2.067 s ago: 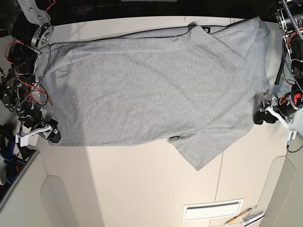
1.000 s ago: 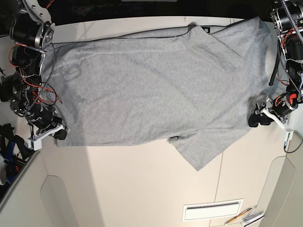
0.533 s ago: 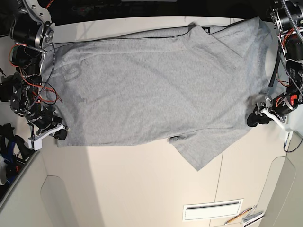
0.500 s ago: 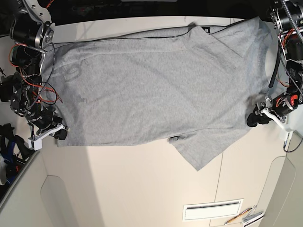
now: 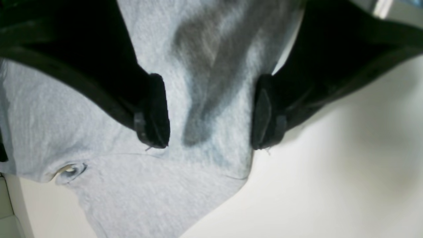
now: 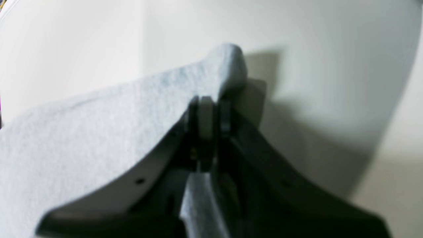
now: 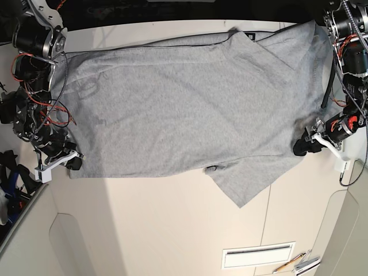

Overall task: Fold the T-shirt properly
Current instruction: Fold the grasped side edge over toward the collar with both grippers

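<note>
**Shirt spread flat, one corner pinched, one corner straddled**

The T-shirt (image 7: 184, 103) lies spread across the pale table (image 7: 172, 230), its length running from side to side in the base view. One sleeve (image 7: 253, 178) juts toward the table's near edge; the neck end sits by my left arm, and the hem end by my right arm.

My right gripper (image 7: 73, 163) is at the hem corner nearest the table's front. Its fingers (image 6: 205, 115) are pressed together, and the wrist view shows a fold of grey cloth (image 6: 99, 125) caught between them, with a small bump of fabric standing up just past the tips. The cloth slopes away from that pinch, and the table shows pale behind it.

My left gripper (image 7: 300, 148) is at the opposite end, at the shirt's edge near the shoulder. Its fingers (image 5: 155, 110) are spread wide. In the wrist view, one black pad sits over the cloth, the other at its edge, and a raised ridge of grey fabric runs between the two pads. I cannot tell whether the pads touch the cloth. A small puckered hole shows in the fabric (image 5: 69, 170) off to one side.

A pencil (image 7: 289, 263) lies near the table's front edge, well apart from the shirt.
</note>
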Tool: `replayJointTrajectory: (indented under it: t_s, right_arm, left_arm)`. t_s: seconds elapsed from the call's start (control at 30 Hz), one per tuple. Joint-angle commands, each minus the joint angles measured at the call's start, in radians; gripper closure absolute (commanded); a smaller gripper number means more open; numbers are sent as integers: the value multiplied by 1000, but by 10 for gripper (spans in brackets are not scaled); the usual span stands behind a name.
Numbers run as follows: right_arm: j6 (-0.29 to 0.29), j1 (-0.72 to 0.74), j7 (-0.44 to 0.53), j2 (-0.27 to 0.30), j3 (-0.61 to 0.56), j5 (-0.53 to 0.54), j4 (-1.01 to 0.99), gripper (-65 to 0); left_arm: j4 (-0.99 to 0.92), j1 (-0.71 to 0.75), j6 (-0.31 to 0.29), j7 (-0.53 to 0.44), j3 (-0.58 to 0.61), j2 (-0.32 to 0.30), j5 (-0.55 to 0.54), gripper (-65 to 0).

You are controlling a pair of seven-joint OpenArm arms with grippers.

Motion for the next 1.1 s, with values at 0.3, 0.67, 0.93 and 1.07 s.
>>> replayJointTrajectory:
  t_s: [0.3,0.67,0.93,1.07]
  right_arm:
    - [8,18,5,11,-2,-3,8,0]
    - [8,19,0,12,-2,-3,12,0]
    - [10,18,-44,14,-2,1,85,0]
    - [11,15,-85,14,-2,7,142,0]
  left_arm:
    - [6,-10,-4,30,124,-5,20,-427]
    - [11,-16,-4,19,124,-6,21,-8]
    - [72,-19,-4,19,124,-32,21,0]
    - [103,-19,-4,21,124,-54,18,0]
